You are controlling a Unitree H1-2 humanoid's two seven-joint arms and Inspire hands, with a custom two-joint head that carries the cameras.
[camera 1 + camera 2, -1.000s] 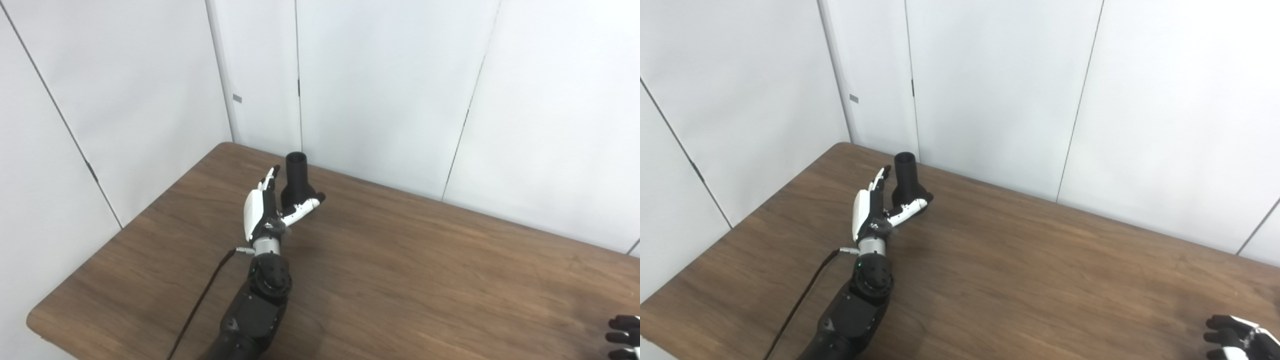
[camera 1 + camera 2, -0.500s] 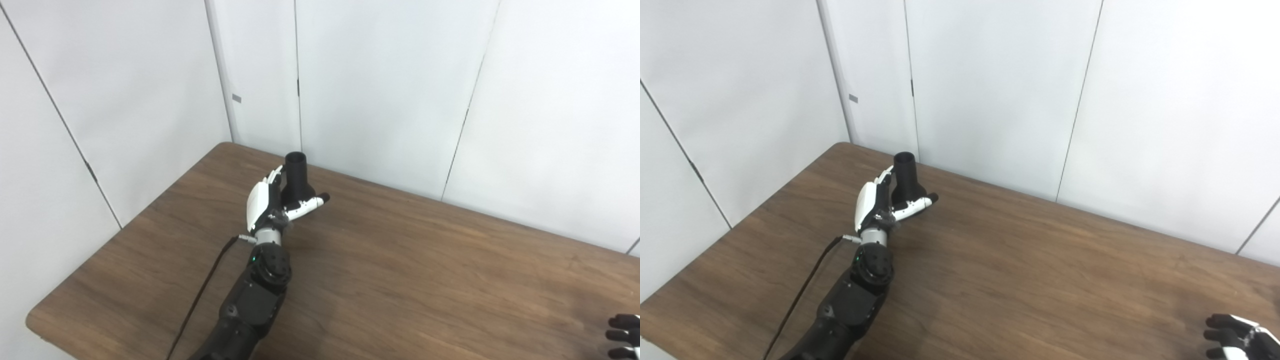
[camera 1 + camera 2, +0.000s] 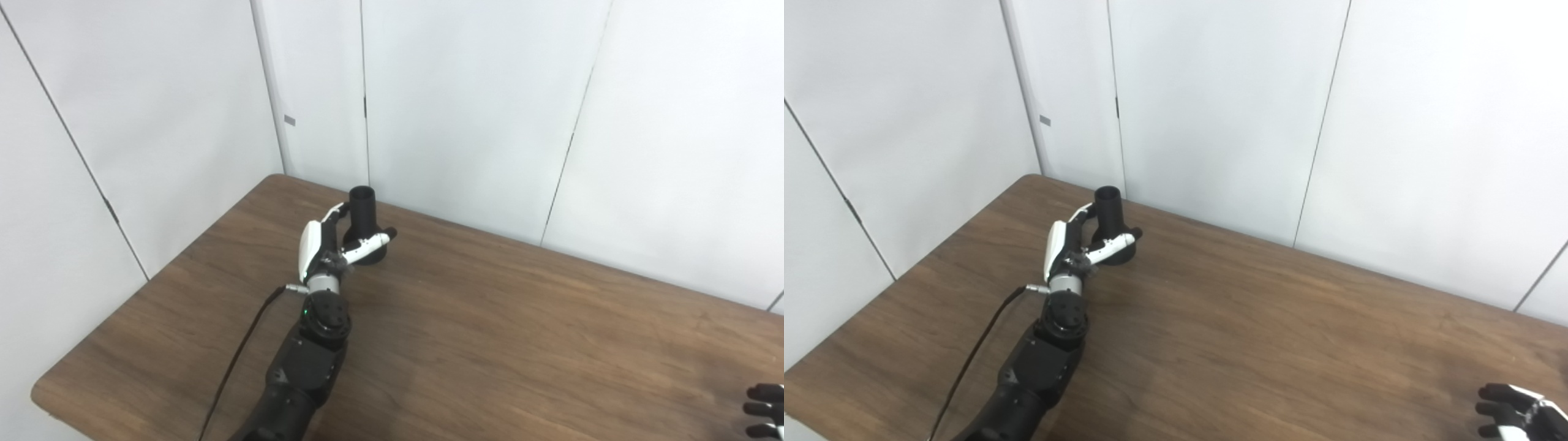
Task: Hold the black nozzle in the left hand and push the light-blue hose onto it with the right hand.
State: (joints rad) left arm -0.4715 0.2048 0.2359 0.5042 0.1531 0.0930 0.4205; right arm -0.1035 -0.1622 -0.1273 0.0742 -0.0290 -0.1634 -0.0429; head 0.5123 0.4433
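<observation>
The black nozzle (image 3: 362,226) stands upright on its flared base near the far left corner of the brown table (image 3: 490,331). My left hand (image 3: 321,242) is cupped around it. Its fingers (image 3: 334,213) curl against the back of the neck, and the thumb (image 3: 369,241) lies straight across the front of the base. The grip is not closed tight and the nozzle rests on the table. Only part of my right hand (image 3: 1513,413) shows at the bottom right corner, holding nothing that I can see. No light-blue hose is in view.
White wall panels (image 3: 478,104) close in the table behind and to the left, just past the nozzle. The table's left edge (image 3: 153,275) runs near my left forearm, and a black cable (image 3: 239,361) trails from the wrist.
My left hand has moved in against the nozzle. Its fingers went from straight to curled round the neck, and the thumb stayed across the base. The right hand has stayed put.
</observation>
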